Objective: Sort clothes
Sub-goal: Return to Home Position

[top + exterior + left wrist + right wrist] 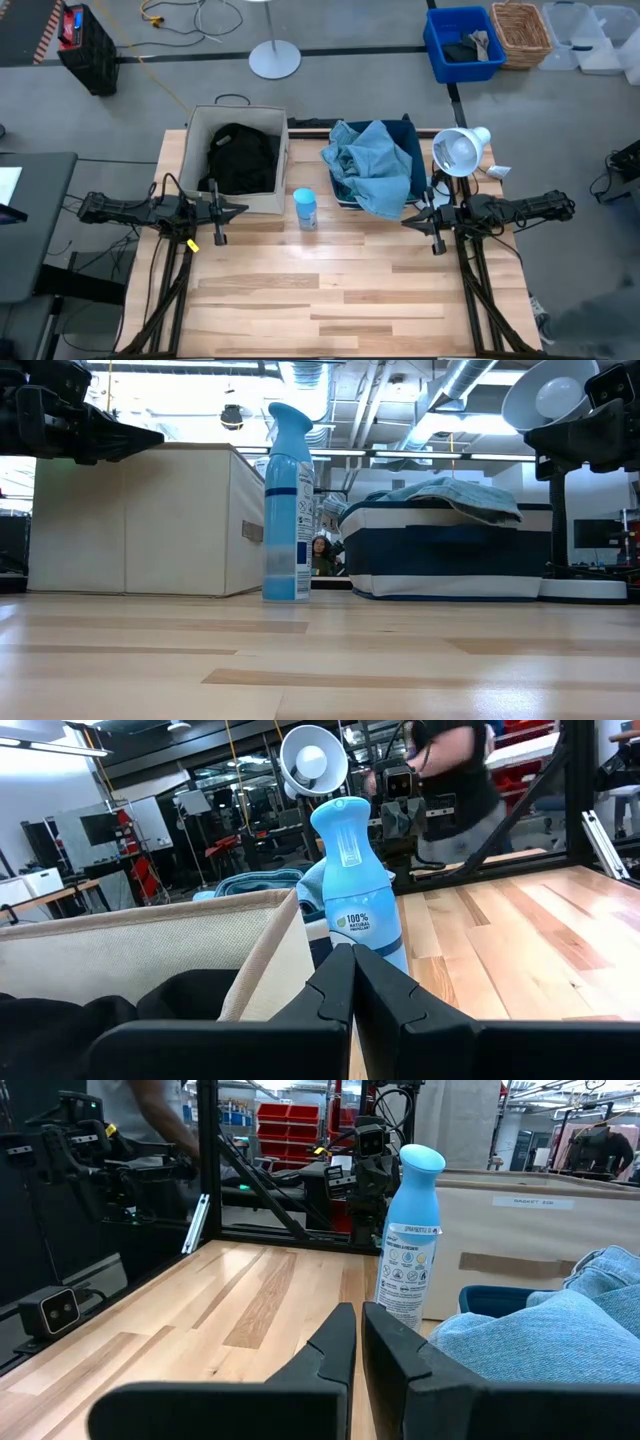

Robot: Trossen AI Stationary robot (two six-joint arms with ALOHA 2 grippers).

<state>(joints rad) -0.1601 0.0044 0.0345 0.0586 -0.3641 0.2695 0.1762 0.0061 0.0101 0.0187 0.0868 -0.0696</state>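
Note:
Black clothes lie heaped inside the beige fabric box at the table's far left. Pale grey-blue trousers are piled in the navy bin beside it, one fold draped over the bin's near rim. My left gripper hovers level and shut just in front of the beige box's near wall, pointing toward the table's middle. My right gripper hovers level and shut near the navy bin's near right corner, pointing back at the left one. Neither holds anything.
A light-blue spray bottle stands upright on the table between the two grippers, in front of the gap between box and bin. A white lamp stands at the far right. The table's near half is bare wood. A person stands beyond the table.

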